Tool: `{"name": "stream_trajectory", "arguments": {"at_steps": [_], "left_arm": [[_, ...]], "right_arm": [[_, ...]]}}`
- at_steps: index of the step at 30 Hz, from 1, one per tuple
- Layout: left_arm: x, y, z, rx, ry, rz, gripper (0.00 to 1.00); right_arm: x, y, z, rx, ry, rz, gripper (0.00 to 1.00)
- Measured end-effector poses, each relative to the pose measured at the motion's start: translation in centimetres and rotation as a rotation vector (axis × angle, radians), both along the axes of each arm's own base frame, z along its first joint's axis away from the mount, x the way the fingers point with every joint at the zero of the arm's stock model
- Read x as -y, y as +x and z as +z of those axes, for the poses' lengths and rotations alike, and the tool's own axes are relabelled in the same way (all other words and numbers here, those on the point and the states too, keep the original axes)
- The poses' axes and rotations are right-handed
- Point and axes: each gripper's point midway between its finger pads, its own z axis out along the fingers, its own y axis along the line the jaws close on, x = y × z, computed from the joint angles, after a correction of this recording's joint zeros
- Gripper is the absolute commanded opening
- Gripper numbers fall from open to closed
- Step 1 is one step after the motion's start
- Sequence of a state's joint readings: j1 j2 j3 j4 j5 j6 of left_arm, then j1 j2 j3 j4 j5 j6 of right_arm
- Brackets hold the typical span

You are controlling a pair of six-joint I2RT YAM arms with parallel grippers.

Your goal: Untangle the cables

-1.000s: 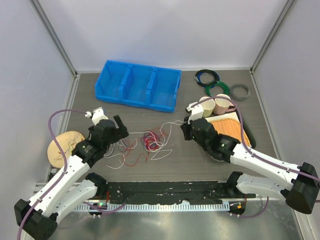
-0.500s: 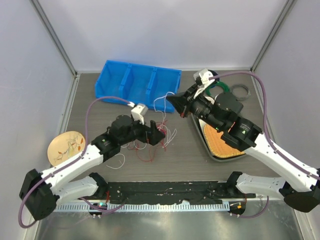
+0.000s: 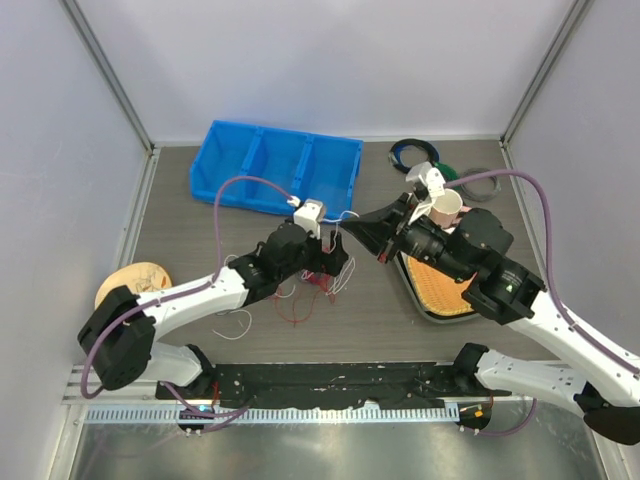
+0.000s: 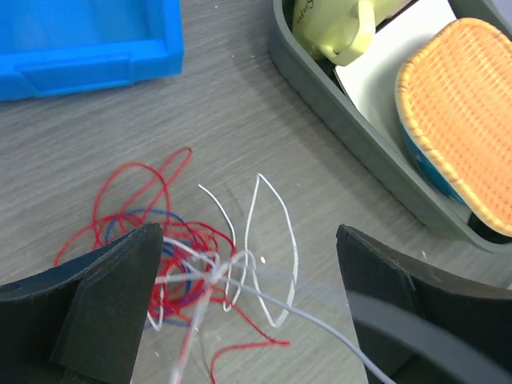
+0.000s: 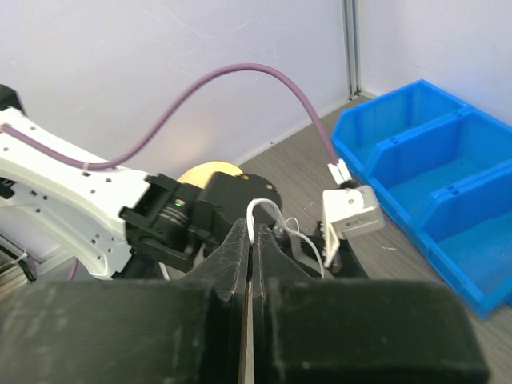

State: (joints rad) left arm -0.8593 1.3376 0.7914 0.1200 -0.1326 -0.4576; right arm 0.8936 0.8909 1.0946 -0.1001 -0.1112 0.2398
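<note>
Left gripper (image 3: 335, 262), jaws wide apart, hangs low over the cables (image 3: 315, 285), a loose red, white and dark blue tangle on the table (image 3: 200, 230) in front of the blue bin (image 3: 275, 170); in the left wrist view the strands (image 4: 184, 248) lie between its fingers, none clamped. Right gripper (image 3: 350, 222), fingers pressed together, pinches a white cable (image 5: 260, 210), whose loop rises above the closed tips. A second ago both arms were drawn back, the left gripper at the tangle's left edge and the right arm lying across the grey tray (image 3: 420, 300); since then the left gripper has moved in over the tangle and the right one has risen, its arm still partly over the tray's woven orange dish (image 3: 445, 280)
</note>
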Motion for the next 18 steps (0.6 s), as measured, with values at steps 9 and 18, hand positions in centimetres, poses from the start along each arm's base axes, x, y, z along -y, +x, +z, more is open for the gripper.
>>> {"name": "stream_trajectory", "arguments": {"at_steps": [9, 18], "left_arm": [[1.8, 2.2, 0.5, 0.049, 0.001, 0.014, 0.00], [-2.5, 2.1, 10.4, 0.241, -0.098, 0.144, 0.00]], "right_arm": [[0.9, -0.8, 1.1, 0.012, 0.047, 0.002, 0.01], [3.1, 3.9, -0.3, -0.043, -0.006, -0.283, 0.35]]}}
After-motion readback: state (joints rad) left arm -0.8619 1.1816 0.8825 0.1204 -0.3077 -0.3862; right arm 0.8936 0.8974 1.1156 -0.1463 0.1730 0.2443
